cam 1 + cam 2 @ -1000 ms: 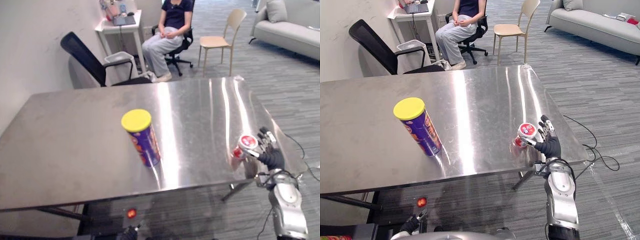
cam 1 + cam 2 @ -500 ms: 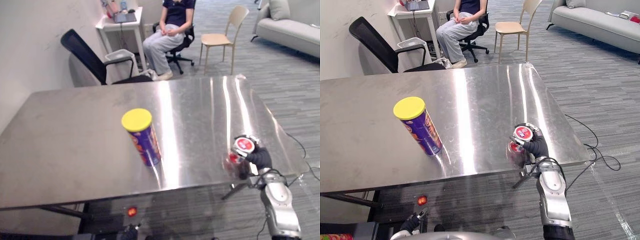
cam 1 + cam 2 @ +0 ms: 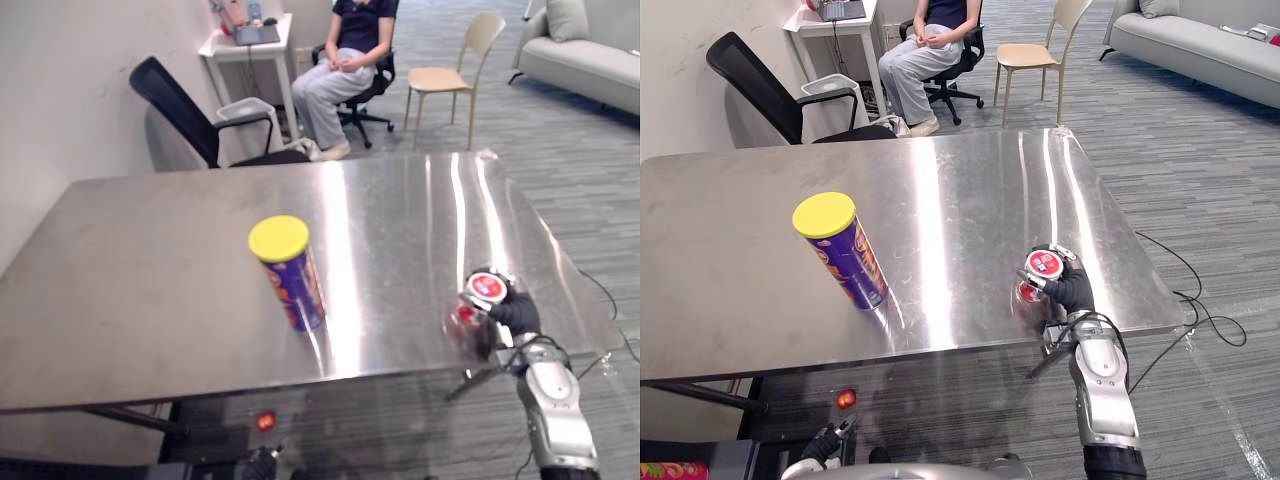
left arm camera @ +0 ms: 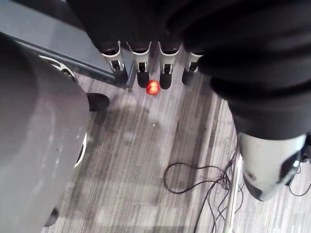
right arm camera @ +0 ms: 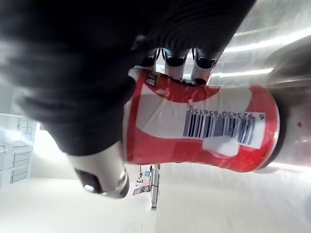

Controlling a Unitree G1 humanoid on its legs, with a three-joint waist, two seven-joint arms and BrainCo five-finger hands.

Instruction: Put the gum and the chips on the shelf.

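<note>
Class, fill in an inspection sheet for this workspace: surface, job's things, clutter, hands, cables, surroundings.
Surface: steel table, reflective.
Job's things: chips can upright mid-table, yellow lid on; red gum canister near the right front edge.
Clutter: small red object on the floor.
Hands: right hand curled round the gum canister; left hand open, hanging over the floor.
Cables: nothing seen on the table.
Surroundings: seated person, black office chair, beige chair, sofa.

Both eye views look down from above the near edge of the bench (image 3: 150, 300), sharing most of its top. The left wrist view faces down past the left hand (image 4: 141, 68) to the floor (image 4: 146, 160); the right wrist view sits very close against the gum (image 5: 194, 126).
</note>
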